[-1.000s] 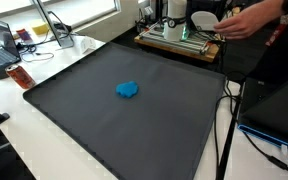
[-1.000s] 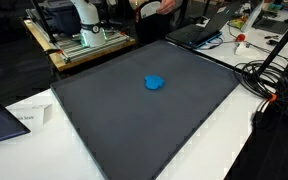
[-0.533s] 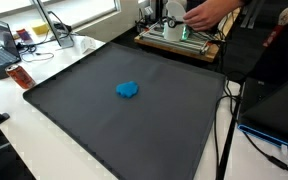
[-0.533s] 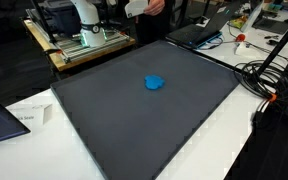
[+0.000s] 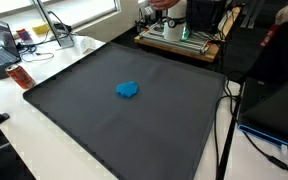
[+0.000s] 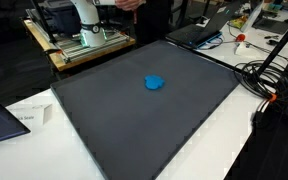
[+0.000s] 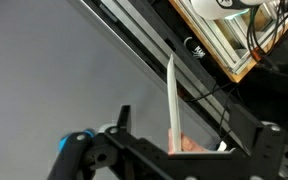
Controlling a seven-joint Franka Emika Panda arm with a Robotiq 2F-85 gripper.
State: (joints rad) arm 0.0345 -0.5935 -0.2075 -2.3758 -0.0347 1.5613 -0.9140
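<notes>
Tool (image 7: pixel 191 138) fingers apart, thin white hand-held plate btwn them; shows in wrist view only. Blue lump (image 5: pixel 127 90) sits mid black mat (image 5: pixel 84 125) on desk, in both exterior views (image 6: pixel 155 83), untouched, well apart from arm (image 6: pixel 84 18). Judging by that: nothing gripped yet, all handling left.

A small blue object (image 5: pixel 127 90) lies alone near the middle of a dark grey mat (image 5: pixel 164 130) that covers most of the white counter (image 5: pixel 14 130). Beyond the mat's far edge, the robot's white base (image 5: pixel 175 14) stands on a wooden platform (image 5: pixel 179 42). A reddish can (image 5: pixel 20 76) lies just off the mat's left corner, and black cables (image 5: pixel 224 125) trail along the mat's right edge.
</notes>
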